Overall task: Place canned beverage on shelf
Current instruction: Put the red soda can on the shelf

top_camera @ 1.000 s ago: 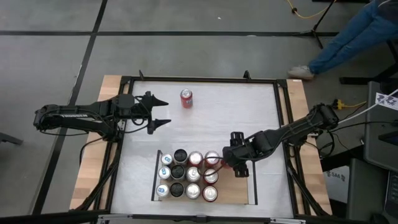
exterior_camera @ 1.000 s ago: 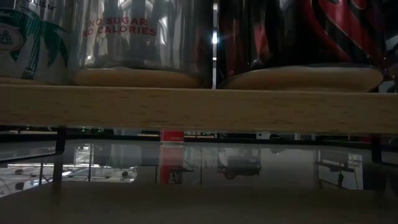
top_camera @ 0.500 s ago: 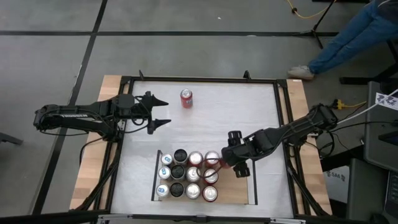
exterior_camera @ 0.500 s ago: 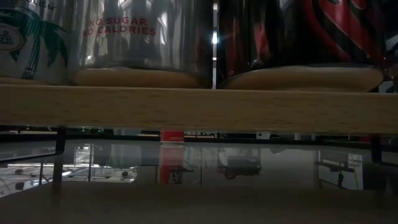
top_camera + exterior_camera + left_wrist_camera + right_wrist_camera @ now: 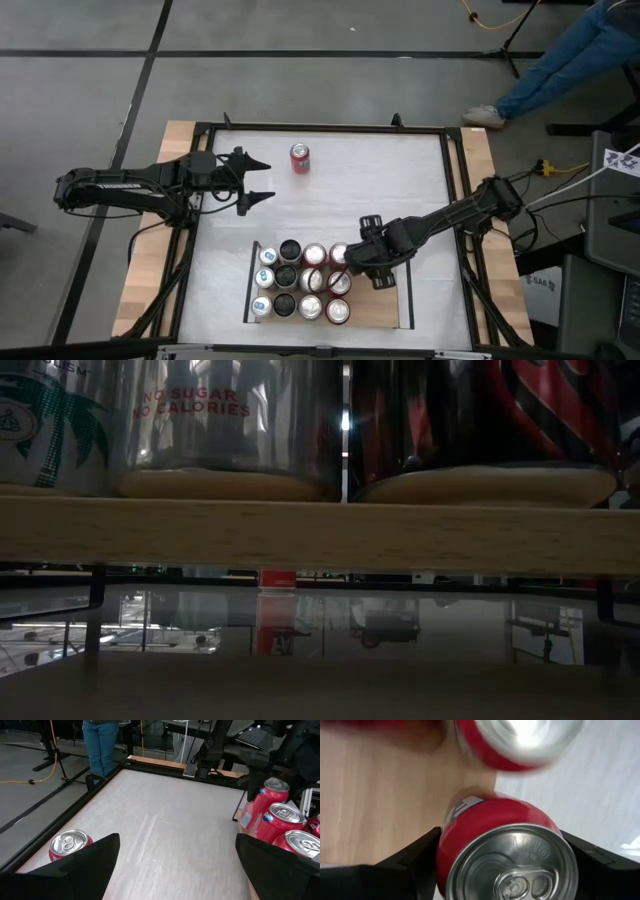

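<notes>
The shelf [image 5: 385, 305], a flat light-wood panel w/ thin black rails on its short sides, sat at the table's near edge, roughly centred. Its left part was packed w/ upright cans [image 5: 300, 282] in rows: silver, black and red cylinders, shiny metal tops. From the low view you just got the wood edge [image 5: 320, 532] w/ can bottoms standing on it.

The right gripper [image 5: 352, 262] was over the shelf's far edge, at the right end of the can rows, fingers clamped around a red can [image 5: 507, 855]. Right wrist view showed it well: glossy red body, brushed silver lid w/ pull tab, sitting between both dark fingers [image 5: 417, 857], wood grain behind it and another red can just beyond. Can looked upright, long axis vertical, lid facing up; whether its base touched the wood, can't tell.

Further back, the white tabletop [image 5: 380, 180], matte w/ a black frame. The left gripper [image 5: 262, 180] hung over the table's left side, fingers spread wide, nothing in them. A lone red can [image 5: 300, 157] stood upright near the far edge, just beside that gripper but apart from it.
</notes>
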Motion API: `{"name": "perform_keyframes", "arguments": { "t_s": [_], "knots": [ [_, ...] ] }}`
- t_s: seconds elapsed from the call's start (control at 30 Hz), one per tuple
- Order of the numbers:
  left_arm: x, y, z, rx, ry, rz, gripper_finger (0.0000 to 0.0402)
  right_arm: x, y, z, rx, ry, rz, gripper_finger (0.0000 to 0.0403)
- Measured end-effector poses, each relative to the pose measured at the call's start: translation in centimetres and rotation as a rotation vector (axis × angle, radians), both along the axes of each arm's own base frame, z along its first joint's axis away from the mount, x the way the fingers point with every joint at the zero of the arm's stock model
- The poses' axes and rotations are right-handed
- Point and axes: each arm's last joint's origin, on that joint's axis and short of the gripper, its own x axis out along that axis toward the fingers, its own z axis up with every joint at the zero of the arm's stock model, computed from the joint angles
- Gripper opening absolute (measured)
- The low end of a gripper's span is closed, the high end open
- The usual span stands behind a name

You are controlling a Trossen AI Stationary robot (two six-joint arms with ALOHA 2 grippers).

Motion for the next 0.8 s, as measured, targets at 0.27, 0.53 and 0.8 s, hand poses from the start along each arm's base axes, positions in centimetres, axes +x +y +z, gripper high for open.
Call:
{"name": "perform_keyframes", "arguments": {
  "t_s": [0.27, 0.53, 0.8],
  "knots": [
    [0.0, 0.0, 0.0, -0.001, 0.0, -0.002, 0.0389, 0.88, 0.37, -0.04, 0.032, -0.079, -0.012, 0.0301],
    [0.0, -0.01, 0.0, -0.001, 0.0, -0.003, 0.0389, 1.07, 0.45, -0.44, 0.03, -0.068, -0.006, 0.0301],
    [0.0, -0.01, -0.01, -0.001, 0.001, -0.003, 0.0389, 1.1, 0.47, -0.49, 0.03, -0.067, -0.004, 0.0321]
  ]
}}
